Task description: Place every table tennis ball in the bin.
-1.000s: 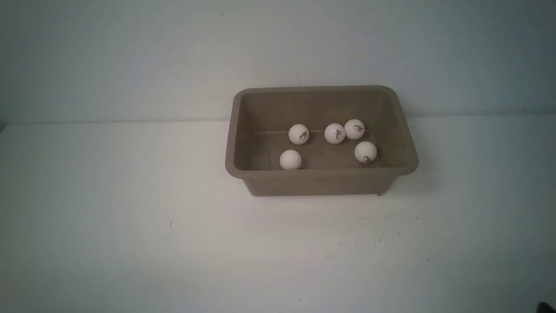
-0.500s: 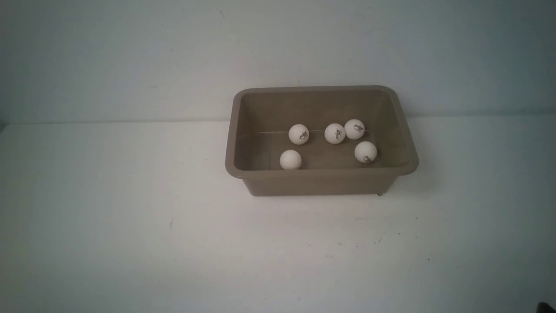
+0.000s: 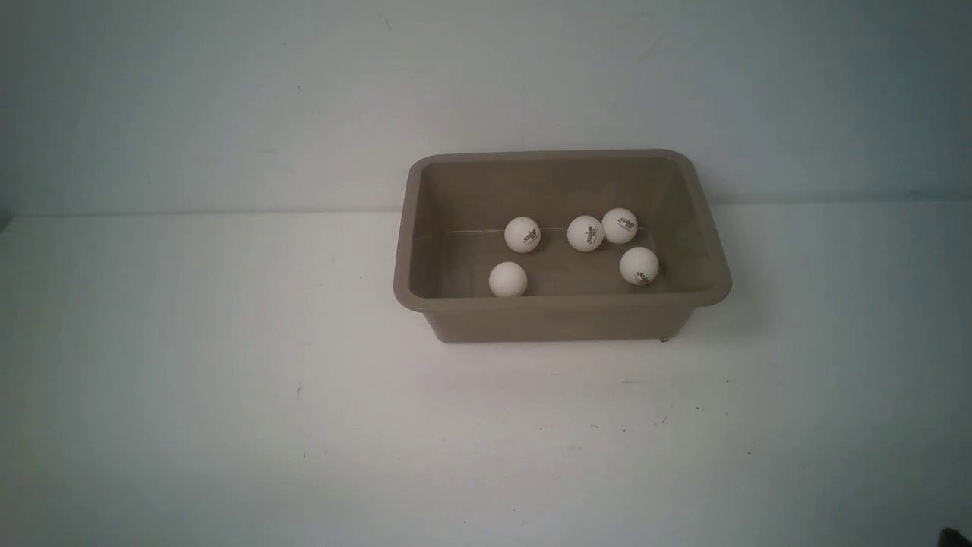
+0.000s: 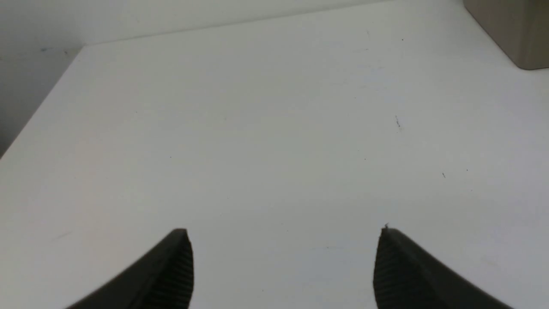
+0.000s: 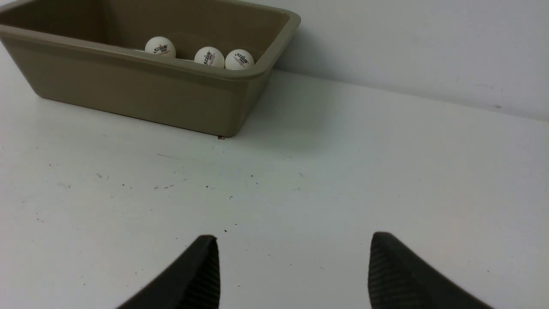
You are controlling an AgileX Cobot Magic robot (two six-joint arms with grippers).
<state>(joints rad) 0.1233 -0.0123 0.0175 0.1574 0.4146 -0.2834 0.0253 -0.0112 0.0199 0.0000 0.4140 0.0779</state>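
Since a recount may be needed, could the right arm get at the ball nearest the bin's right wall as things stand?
Probably yes. The right gripper is open and empty over bare table, and nothing lies between it and the open-topped bin. That ball sits apart from the others, though close to the wall, so the jaws have little room.

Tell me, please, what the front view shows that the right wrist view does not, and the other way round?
Only the front view shows all five table tennis balls on the floor of the bin, including the plain-faced ball by the near wall, plus the bin's whole rim. Only the right wrist view shows the right gripper, jaws apart, nothing between them, above the bare white table; it catches just three balls. Both share the taupe bin, the white table and the pale wall.
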